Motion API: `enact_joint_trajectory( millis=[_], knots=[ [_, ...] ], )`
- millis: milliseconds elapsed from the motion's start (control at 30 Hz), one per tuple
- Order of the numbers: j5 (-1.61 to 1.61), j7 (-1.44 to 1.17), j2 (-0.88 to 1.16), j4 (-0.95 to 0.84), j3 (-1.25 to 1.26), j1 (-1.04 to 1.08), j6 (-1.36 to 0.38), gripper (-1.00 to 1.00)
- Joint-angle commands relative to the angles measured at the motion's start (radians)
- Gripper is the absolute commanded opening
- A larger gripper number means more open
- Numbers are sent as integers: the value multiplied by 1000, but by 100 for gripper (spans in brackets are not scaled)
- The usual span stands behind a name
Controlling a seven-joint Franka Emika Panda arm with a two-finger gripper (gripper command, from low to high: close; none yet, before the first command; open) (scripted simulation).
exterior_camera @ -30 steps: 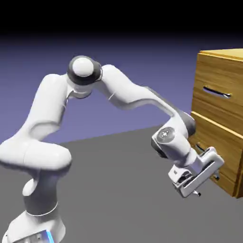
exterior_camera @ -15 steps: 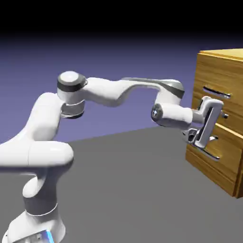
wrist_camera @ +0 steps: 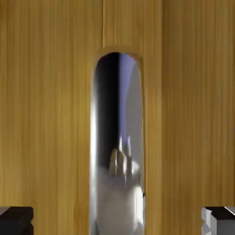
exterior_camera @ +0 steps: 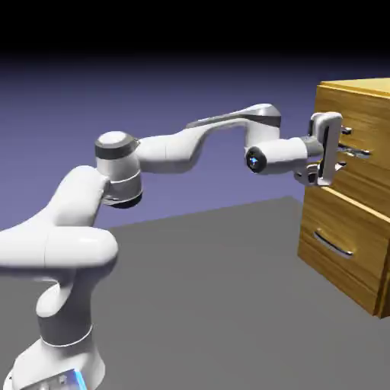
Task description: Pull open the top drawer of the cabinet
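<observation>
Hand: the hand (exterior_camera: 343,148) is facing the top drawer (exterior_camera: 373,183), its two fingers spread wide, one on each side of the handle line and neither appearing to pinch anything.
Top drawer handle: the slim silver bar (exterior_camera: 358,151) is lying straight ahead of the hand, near its fingertips; in the hand view it is showing between them, with wood visible on both sides.
Long axis: the bar is running across the line joining the fingertips, so the fingers are straddling its narrow width rather than its length. In the exterior view one finger is sitting above the bar and the other below it.
Top drawer: the front is spreading out just beyond the fingertips and seems to be sitting closed in the cabinet (exterior_camera: 354,85).
Lower drawer: its handle (exterior_camera: 334,244) is lying well below the hand, out of the way.
Contact: whether either finger is touching the bar or the wood, the pictures are not showing clearly.
Coming move: the placing is looking right for closing on the bar from above and below, then drawing straight back from the cabinet.
Risk: a shallow pinch could be slipping off the smooth, curved metal.
</observation>
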State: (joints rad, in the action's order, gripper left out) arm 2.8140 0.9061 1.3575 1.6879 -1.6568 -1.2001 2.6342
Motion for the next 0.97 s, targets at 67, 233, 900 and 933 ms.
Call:
enact_joint_trajectory(
  millis=[67, 233, 900, 933],
  knots=[
    [4, -18, -3, 109, -20, -77, -33, -100],
    [4, -43, -6, 290, -59, -211, -83, -100],
    [-91, -66, 54, 914, -255, -790, -139, 100],
    [-102, -63, 62, 943, -268, -827, -132, 100]
  ],
)
